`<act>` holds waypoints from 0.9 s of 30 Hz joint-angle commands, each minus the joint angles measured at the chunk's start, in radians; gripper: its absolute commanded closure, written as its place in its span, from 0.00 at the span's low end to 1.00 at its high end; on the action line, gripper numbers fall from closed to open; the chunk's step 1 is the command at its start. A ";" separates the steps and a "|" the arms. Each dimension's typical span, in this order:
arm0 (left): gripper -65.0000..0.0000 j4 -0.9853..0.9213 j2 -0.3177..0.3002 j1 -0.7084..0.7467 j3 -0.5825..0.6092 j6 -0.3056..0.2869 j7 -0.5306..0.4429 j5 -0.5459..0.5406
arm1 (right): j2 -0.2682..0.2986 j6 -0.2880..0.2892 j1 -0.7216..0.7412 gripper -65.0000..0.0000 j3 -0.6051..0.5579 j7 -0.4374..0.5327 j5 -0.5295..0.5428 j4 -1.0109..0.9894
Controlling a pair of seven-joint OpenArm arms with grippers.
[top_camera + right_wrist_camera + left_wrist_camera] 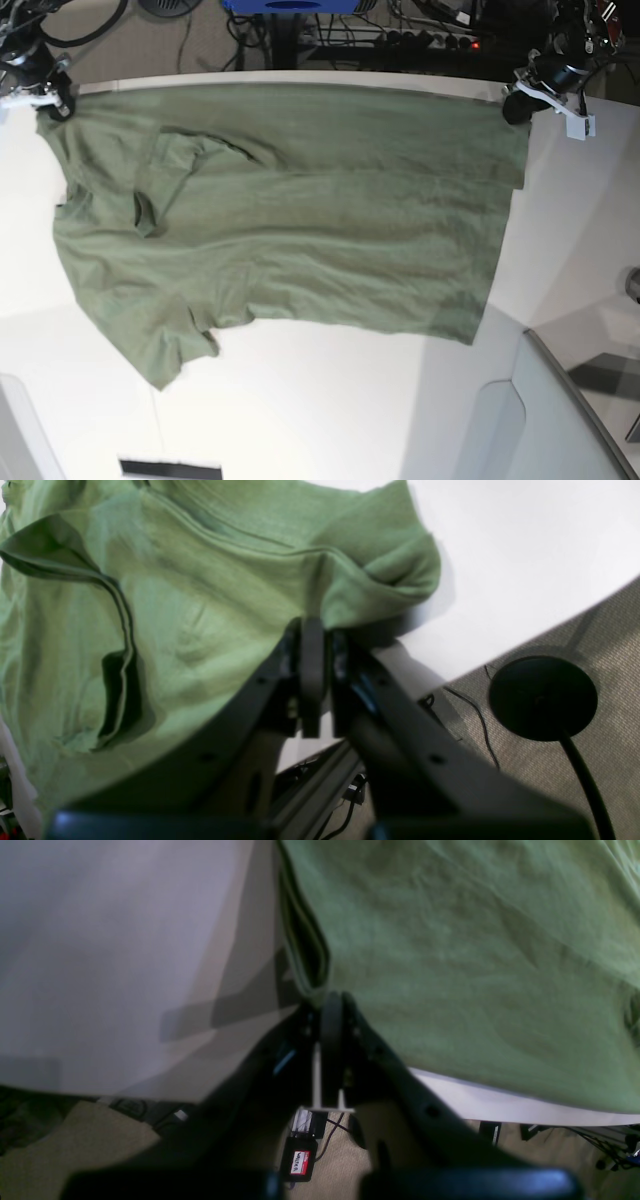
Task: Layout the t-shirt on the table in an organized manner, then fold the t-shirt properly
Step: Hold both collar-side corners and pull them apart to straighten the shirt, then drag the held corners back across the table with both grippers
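The olive-green t-shirt (290, 210) lies spread wide over the white table (330, 400), wrinkled, with one sleeve folded onto the body at the left. My left gripper (515, 105) is shut on the shirt's far right corner at the table's far edge; the left wrist view shows it (331, 1001) pinching the cloth (475, 965). My right gripper (55, 100) is shut on the far left corner; the right wrist view shows it (316, 626) clamping a bunched fold of the shirt (200, 605). The near edge of the shirt lies loose.
A grey translucent panel (560, 420) stands at the near right corner. Cables and a blue object (290, 5) lie beyond the far edge. A black round stand base (542, 697) sits on the carpet. A dark strip (170, 468) lies at the front edge.
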 commanded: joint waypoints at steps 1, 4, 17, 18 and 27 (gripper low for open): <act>1.00 0.013 -0.017 0.004 -0.012 0.004 -0.017 -0.013 | 0.013 0.003 -0.003 0.83 0.004 0.012 0.013 0.022; 0.86 0.013 -0.019 0.004 -0.012 0.049 -0.017 -0.011 | 0.016 0.003 -0.005 0.61 0.006 0.012 0.018 0.023; 0.24 0.022 -0.017 -0.016 -0.133 0.082 -0.022 0.059 | -0.021 0.003 -0.031 0.52 0.040 0.013 0.011 0.287; 0.25 0.033 -0.017 -0.023 -0.155 0.082 -0.020 0.059 | -0.028 0.003 -0.031 0.52 0.041 0.012 0.011 0.318; 0.69 0.260 0.009 -0.008 -0.141 0.081 -0.019 0.066 | -0.039 0.004 -0.059 1.00 -0.221 -0.154 0.011 0.488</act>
